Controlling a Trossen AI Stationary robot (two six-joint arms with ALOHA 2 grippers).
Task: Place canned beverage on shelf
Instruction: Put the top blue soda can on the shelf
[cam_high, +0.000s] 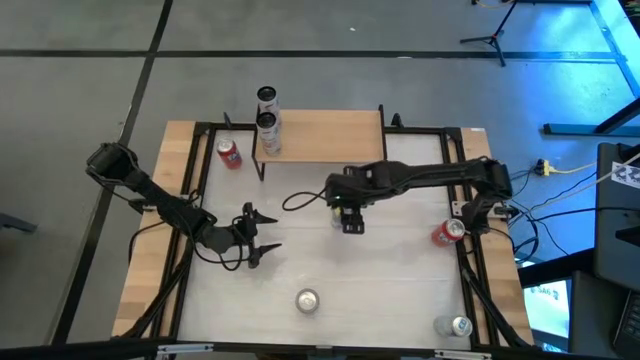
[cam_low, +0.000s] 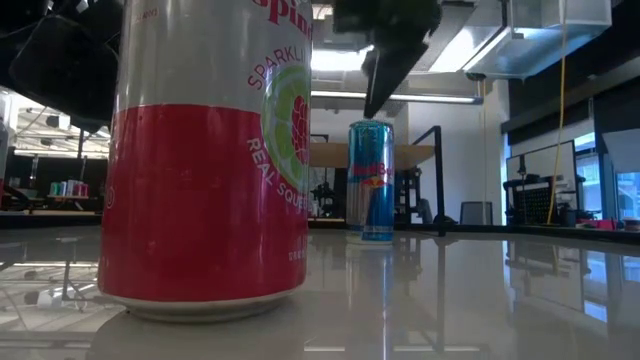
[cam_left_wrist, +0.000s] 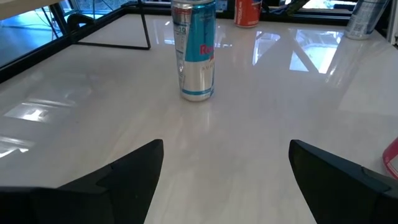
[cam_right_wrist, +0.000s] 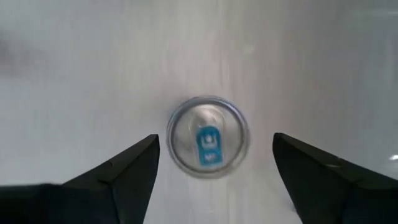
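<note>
- The right gripper (cam_right_wrist: 212, 168) is hanging over the middle of the surface (cam_high: 400, 290), pointing straight down, with its fingers (cam_right_wrist: 118, 174) spread wide and gripping nothing.
- A slim blue-and-silver can (cam_low: 371, 181) is standing upright on the surface directly under the right gripper; from the right wrist view its round top with a blue tab is showing between the two fingers, clear of both.
- The shelf (cam_high: 330, 135) is sitting along the far edge of the surface, and one can (cam_high: 267, 132) is standing upright at its left end.
- Another can (cam_high: 266, 98) is standing just behind it on the shelf.
- The left gripper (cam_high: 262, 235) is hovering near the left side of the surface, its fingers (cam_left_wrist: 124, 180) spread apart and empty, pointing toward the slim can.
- A red can (cam_high: 230, 154) is standing near the far left corner, beside the shelf's left end.
- A second red can (cam_high: 447, 232) is standing near the right edge.
- A silver can (cam_high: 307, 300) is standing near the front edge, and one more can (cam_high: 456, 326) is sitting at the front right corner.
- A red-and-silver sparkling-water can (cam_low: 205, 150) is filling the near left of the low view.
</note>
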